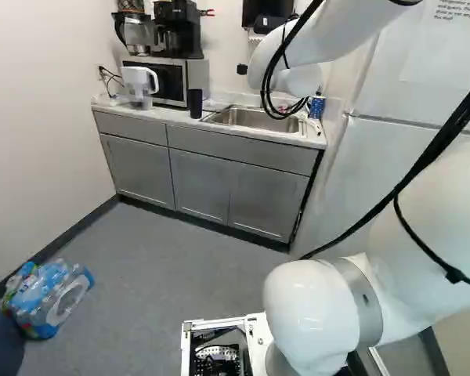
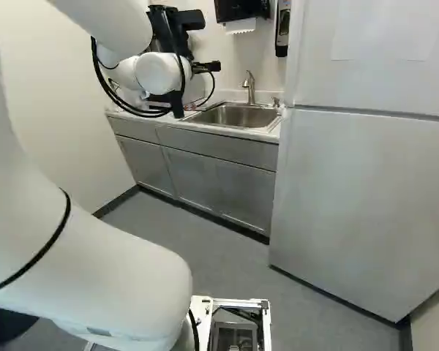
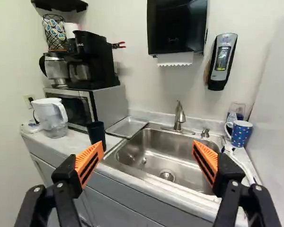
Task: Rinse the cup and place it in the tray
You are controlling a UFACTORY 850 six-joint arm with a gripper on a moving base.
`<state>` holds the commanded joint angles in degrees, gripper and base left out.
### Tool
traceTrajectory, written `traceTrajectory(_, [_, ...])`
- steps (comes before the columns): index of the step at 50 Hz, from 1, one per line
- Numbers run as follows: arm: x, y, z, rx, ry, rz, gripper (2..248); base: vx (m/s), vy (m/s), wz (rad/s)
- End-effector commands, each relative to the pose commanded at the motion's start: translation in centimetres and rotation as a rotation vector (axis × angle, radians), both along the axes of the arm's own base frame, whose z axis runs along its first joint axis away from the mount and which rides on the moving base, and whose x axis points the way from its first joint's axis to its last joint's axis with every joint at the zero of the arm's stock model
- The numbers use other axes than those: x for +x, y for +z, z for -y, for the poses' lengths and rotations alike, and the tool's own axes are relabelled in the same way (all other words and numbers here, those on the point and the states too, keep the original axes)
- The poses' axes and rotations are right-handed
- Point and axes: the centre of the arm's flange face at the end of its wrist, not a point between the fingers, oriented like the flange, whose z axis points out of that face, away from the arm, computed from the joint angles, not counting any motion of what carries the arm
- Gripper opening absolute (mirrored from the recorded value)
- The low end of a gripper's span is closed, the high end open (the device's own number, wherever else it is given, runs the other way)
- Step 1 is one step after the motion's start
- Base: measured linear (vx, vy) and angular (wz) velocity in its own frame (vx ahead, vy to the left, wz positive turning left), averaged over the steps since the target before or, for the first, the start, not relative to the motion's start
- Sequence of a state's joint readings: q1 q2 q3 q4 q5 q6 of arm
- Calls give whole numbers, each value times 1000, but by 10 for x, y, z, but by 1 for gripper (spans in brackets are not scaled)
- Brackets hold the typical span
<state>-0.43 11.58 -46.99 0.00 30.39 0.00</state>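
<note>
One big white fridge stands next to the gray cupboards, and we see a pale counter on top of them. A shiny sink is set in the counter, closer to the fridge end. Toward the wall end, a microwave sits by the back edge, with a black coffee maker on it. Our gripper is up high, with its two fingers wide apart and their orange pads facing each other. We see a flat metal tray near the back edge, between the microwave and the sink. A clear jug with a white handle is near the wall end. A dark cup stands up by the front edge, near the tray. We see a blue mug with dots near the back corner by the fridge; we cannot tell which is the cup to wash.
</note>
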Motion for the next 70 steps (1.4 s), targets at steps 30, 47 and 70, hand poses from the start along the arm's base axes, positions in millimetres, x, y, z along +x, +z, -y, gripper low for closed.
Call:
traceTrajectory(30, [0,0,0,0,0,0,247,149,-2,154])
traceTrajectory(47, [0,0,0,0,0,0,247,155,-19,32])
traceTrajectory(70, [0,0,0,0,0,0,247,158,-1,-7])
